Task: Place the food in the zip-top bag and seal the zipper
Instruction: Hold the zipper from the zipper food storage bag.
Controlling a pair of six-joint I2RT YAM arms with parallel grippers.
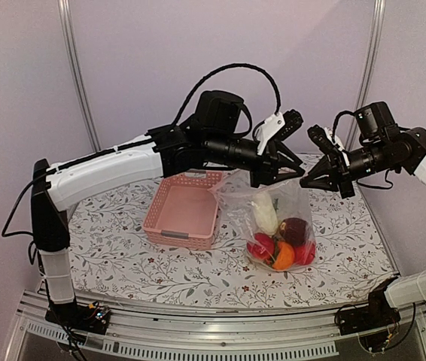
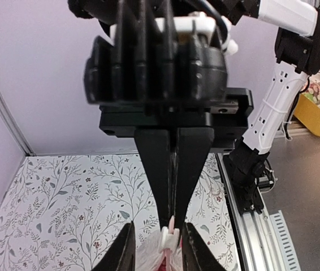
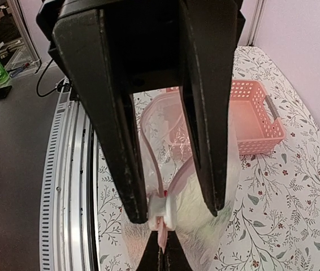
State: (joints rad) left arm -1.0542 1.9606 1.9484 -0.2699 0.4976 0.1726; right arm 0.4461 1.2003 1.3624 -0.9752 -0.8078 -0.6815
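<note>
Hanging over the leaf-printed tablecloth (image 1: 123, 248) beside the pink basket (image 1: 183, 207), the zip-top bag (image 1: 273, 207) holds the food (image 1: 282, 244) at its bottom. The right gripper (image 2: 173, 221) pinches the zipper (image 3: 163, 214) tight. The left gripper (image 3: 176, 210) straddles it, jaws part open. Plain lilac walls (image 1: 138, 60) stand behind.
</note>
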